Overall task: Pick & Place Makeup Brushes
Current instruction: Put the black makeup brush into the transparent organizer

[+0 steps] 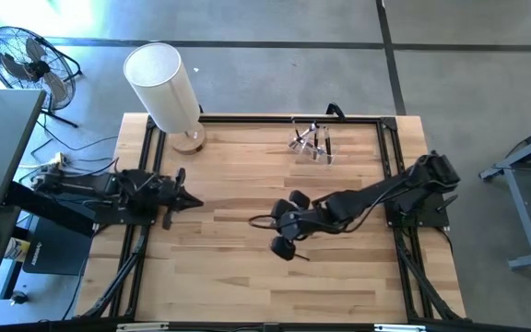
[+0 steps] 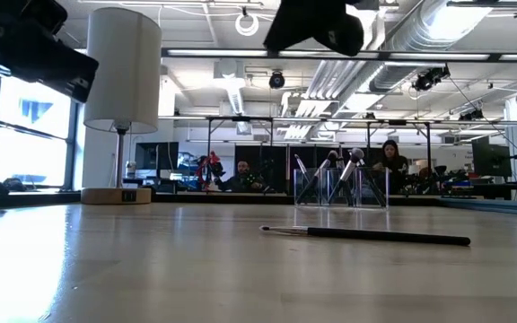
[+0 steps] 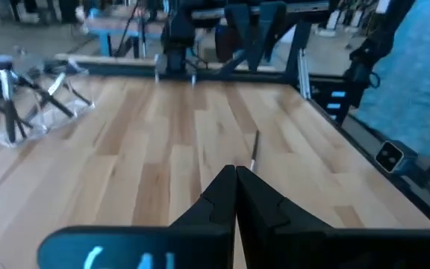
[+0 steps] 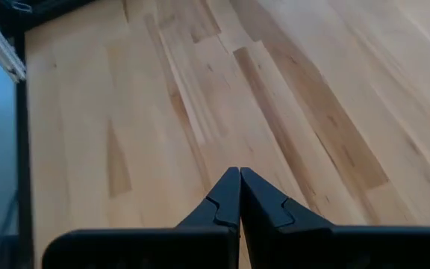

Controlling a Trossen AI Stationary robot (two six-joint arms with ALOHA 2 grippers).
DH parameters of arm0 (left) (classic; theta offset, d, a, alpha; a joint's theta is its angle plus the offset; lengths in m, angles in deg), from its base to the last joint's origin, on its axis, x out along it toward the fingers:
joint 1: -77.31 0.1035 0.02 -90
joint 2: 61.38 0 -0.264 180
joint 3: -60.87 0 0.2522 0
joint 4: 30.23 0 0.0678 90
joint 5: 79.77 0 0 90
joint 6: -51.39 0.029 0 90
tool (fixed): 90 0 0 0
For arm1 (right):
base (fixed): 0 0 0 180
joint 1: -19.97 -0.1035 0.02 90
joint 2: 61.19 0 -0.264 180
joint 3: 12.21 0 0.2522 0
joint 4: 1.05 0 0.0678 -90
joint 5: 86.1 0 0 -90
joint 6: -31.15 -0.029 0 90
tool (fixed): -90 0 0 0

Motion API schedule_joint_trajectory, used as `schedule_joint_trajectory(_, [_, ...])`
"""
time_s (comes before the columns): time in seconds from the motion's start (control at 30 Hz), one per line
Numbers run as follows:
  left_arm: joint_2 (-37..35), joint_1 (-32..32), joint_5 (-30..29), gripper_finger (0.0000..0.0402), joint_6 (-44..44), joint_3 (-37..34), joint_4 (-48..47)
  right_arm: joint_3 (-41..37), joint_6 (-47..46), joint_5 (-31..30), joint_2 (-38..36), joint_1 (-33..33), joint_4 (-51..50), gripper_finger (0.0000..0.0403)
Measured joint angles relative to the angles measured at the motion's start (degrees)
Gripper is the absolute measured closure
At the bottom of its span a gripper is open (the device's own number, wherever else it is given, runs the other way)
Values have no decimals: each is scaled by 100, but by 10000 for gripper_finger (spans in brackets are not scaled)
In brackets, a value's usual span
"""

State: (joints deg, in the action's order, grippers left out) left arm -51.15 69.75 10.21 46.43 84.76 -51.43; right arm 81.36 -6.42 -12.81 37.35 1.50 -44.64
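Observation:
One thin dark makeup brush lies flat on the wooden table, its pale tip toward the table's left. It also shows in the left wrist view, and only a short piece shows in the high view beside my right arm. Several more brushes stand leaning in a clear holder at the far middle; the holder also shows in the low view. My right gripper is shut and empty, hovering above the table's middle, up and a little left of the lying brush. My left gripper is shut and empty at the table's left.
A white-shaded lamp on a wooden base stands at the far left corner. A black frame runs along the table's edges. A fan stands on the floor beyond the table. People sit in the room behind.

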Motion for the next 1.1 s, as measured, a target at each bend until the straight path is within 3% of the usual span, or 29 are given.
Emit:
schedule_joint_trajectory(0.23, [-1024,566,779,401,221,-485,-161,342,-331,389,217,175,-213,403])
schedule_joint_trajectory(0.43, [-905,1048,1392,401,588,-597,94,592,-594,826,602,279,-776,403])
schedule_joint_trajectory(0.7, [-955,1280,820,401,411,-603,38,759,-598,1277,1200,281,-1072,403])
schedule_joint_trajectory(1.1, [-959,1281,778,401,318,-619,107,750,117,1210,1971,38,-559,394])
